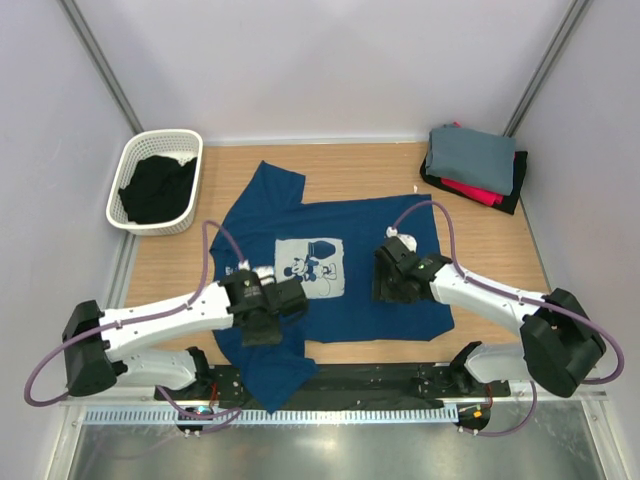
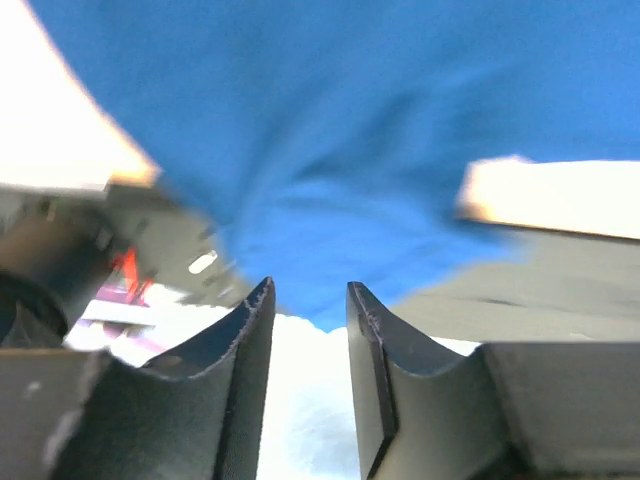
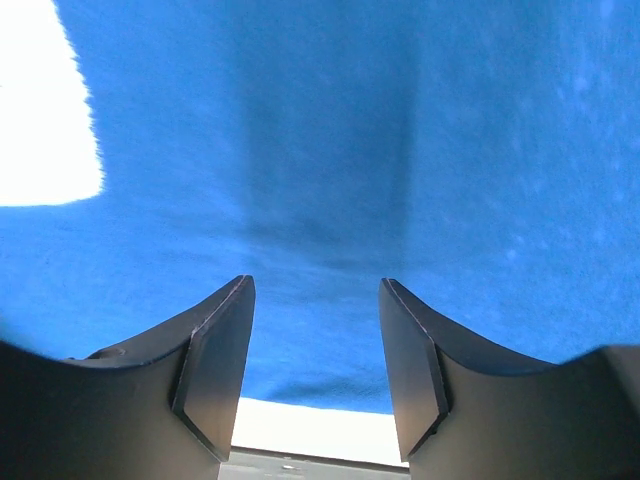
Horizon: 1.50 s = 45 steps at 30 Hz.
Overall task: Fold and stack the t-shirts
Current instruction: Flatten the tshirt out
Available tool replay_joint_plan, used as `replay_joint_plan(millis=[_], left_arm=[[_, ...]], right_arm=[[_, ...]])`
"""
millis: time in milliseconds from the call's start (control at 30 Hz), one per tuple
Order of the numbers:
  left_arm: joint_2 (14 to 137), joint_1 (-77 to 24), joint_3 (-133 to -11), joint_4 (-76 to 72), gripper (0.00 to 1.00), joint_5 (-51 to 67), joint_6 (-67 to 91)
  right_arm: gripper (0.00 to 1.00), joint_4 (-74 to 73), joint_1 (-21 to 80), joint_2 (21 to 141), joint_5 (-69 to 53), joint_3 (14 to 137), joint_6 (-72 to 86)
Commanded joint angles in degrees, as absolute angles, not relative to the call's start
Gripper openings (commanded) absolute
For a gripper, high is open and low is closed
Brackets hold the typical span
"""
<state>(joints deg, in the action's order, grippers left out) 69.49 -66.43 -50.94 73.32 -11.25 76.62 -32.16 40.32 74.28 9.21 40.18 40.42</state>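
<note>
A navy blue t-shirt [image 1: 340, 290] lies spread on the wooden table, its pale Mickey Mouse print [image 1: 310, 267] facing up. One sleeve hangs over the near edge. My left gripper [image 1: 265, 322] hovers over the shirt's lower left part. In the blurred left wrist view it [image 2: 310, 290] is open with a narrow gap and holds nothing. My right gripper [image 1: 392, 282] is over the shirt's right side. In the right wrist view it [image 3: 315, 285] is open and empty just above the blue cloth [image 3: 330, 150]. The folded grey [image 1: 475, 152], red [image 1: 478, 190] and black tees are stacked at the back right.
A white basket [image 1: 130, 165] holding black cloth [image 1: 157, 190] stands at the back left. Grey walls close in the table on three sides. A black rail [image 1: 360, 380] and a metal strip run along the near edge.
</note>
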Motion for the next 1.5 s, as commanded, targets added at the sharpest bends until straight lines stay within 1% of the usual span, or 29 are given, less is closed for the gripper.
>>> replay_joint_plan(millis=[0,33,67,133,167,233,333,500,633,733,867,967,1167,1200,1233,1300,1333,1467], left_arm=[[71.18,-64.26,-62.47,77.97,0.37,-23.54,67.26],[72.15,-61.99,-63.27,76.22,0.38,-24.34,65.58],[72.25,-60.74,-63.37,71.24,0.39,-24.61,62.35],[72.07,-57.42,-60.04,64.37,0.39,-22.34,59.95],[71.90,-56.35,-57.94,57.81,0.40,-19.45,58.72],[71.54,-53.37,-51.70,49.88,0.40,-17.76,58.44],[71.11,-48.98,-44.51,43.53,0.40,-15.48,59.94],[66.19,-43.78,-38.07,39.73,0.41,-17.31,59.33],[61.88,-39.21,-32.01,34.65,0.42,-15.56,59.33],[60.65,-36.31,-29.01,34.45,0.41,-14.59,60.03],[61.26,-34.98,-26.55,35.76,0.41,-13.88,60.73],[62.22,-34.28,-26.98,38.14,0.38,-13.45,60.55],[65.65,-34.28,-30.67,43.50,0.36,-11.52,61.69],[66.09,-34.28,-31.37,47.60,0.37,-11.60,62.40],[66.44,-34.28,-32.25,49.64,0.38,-14.04,62.23],[66.97,-35.15,-32.26,52.02,0.44,-16.25,62.22],[67.15,-35.07,-31.73,50.81,0.42,-13.04,61.53],[69.51,-35.07,-32.52,52.12,0.43,-12.13,61.52]], right_arm=[[0.59,-30.94,40.08,72.95,10.02,45.26,39.37],[0.59,-30.94,39.99,73.21,10.45,46.48,39.46],[0.59,-31.02,40.08,73.39,10.89,47.10,39.64],[0.59,-31.02,39.99,73.83,12.21,48.68,39.99],[0.59,-30.94,39.99,74.09,13.17,49.13,39.99],[0.59,-31.02,39.82,74.88,14.50,50.44,39.99],[0.59,-30.94,39.55,75.67,15.56,51.41,40.25],[0.59,-30.94,39.46,76.20,15.47,50.80,40.78],[0.59,-31.03,39.29,76.81,15.91,49.05,41.31],[0.59,-31.03,39.03,77.52,16.17,48.34,41.66],[0.59,-30.94,38.59,78.48,16.44,48.16,41.49],[0.59,-31.11,38.06,78.75,16.44,48.16,41.13],[0.59,-31.11,36.83,78.40,16.79,46.76,41.57],[0.59,-31.11,36.65,78.31,16.87,46.15,41.66],[0.59,-31.20,36.48,77.96,16.79,45.88,41.66],[0.59,-31.11,36.04,77.44,17.22,44.92,41.84],[0.59,-31.11,35.86,77.08,17.57,44.74,41.84],[0.60,-31.20,34.46,75.33,17.75,43.95,41.31]])
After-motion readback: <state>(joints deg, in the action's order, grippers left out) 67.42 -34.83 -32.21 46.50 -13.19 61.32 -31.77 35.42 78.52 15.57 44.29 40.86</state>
